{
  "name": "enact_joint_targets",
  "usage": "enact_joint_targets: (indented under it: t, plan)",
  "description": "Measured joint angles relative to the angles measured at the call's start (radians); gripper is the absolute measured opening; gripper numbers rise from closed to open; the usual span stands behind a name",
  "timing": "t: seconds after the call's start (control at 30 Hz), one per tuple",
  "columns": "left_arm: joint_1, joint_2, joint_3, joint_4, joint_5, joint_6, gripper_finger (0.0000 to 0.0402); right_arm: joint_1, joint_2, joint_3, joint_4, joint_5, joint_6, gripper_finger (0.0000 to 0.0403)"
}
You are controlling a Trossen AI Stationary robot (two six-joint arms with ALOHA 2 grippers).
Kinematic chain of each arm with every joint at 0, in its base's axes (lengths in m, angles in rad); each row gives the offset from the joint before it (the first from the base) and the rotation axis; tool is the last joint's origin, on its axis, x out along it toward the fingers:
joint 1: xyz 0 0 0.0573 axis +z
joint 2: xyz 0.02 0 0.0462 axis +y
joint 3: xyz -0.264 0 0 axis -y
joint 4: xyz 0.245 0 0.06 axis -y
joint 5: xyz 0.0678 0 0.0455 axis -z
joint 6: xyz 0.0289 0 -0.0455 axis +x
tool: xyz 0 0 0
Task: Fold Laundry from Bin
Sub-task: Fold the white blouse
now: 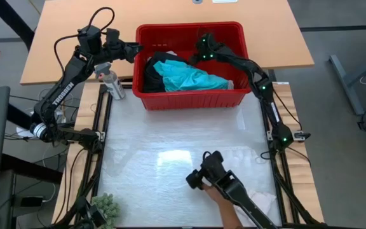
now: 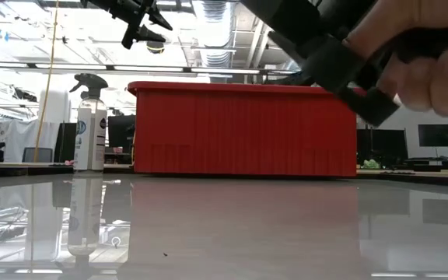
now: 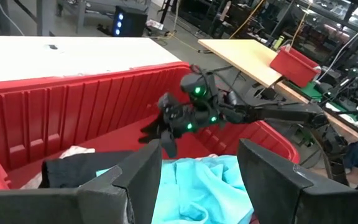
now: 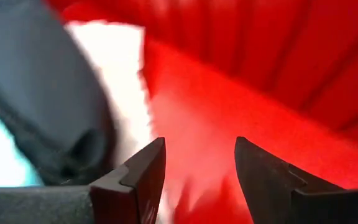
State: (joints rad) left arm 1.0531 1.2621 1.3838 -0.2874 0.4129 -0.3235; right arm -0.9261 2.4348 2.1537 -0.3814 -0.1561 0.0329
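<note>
The red bin (image 1: 190,67) sits top-center with the turquoise shirt (image 1: 192,77) and black clothing (image 1: 152,71) inside, both the left gripper (image 1: 137,48) and right gripper (image 1: 196,54) spread apart over it (nothing grabbed).

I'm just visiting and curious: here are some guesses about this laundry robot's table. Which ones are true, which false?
1. The turquoise shirt lies inside the red bin. True.
2. The bin is blue. False: it is red.
3. The right gripper is over the bin, fingers open. True.
4. A spray bottle stands inside the bin. False: it stands on the table beside it.
5. The left gripper clutches the shirt. False: it is open, holding nothing.
</note>
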Motion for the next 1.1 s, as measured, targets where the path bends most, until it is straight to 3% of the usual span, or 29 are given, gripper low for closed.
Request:
enact_joint_targets:
  t: [0.33,0.5,0.63,0.77,0.87,1.0,1.1]
  plan:
    - [0.0,0.0,0.0,-0.016,-0.002,0.007,0.0199,0.045,0.008,0.0,-0.004,-0.297,-0.06,0.0214]
    - [0.0,0.0,0.0,-0.015,-0.002,0.011,0.0199,0.081,0.008,0.0,-0.068,-0.303,-0.135,0.0205]
    - [0.0,0.0,0.0,-0.015,-0.002,0.016,0.0199,0.125,0.008,0.0,-0.128,-0.226,-0.224,0.0148]
    - [0.0,0.0,0.0,-0.013,-0.014,0.015,0.0199,0.145,-0.001,-0.001,-0.121,-0.164,-0.245,0.0029]
    - [0.0,0.0,0.0,-0.013,-0.02,0.015,0.0199,0.141,-0.033,0.03,-0.109,-0.084,-0.244,0.0018]
    - [0.0,0.0,0.0,-0.013,-0.039,0.016,0.0199,0.091,-0.068,0.192,-0.172,0.074,-0.268,0.0017]
    - [0.0,0.0,0.0,-0.01,-0.061,0.016,0.0199,0.029,-0.151,0.152,-0.123,0.247,-0.268,0.0017]
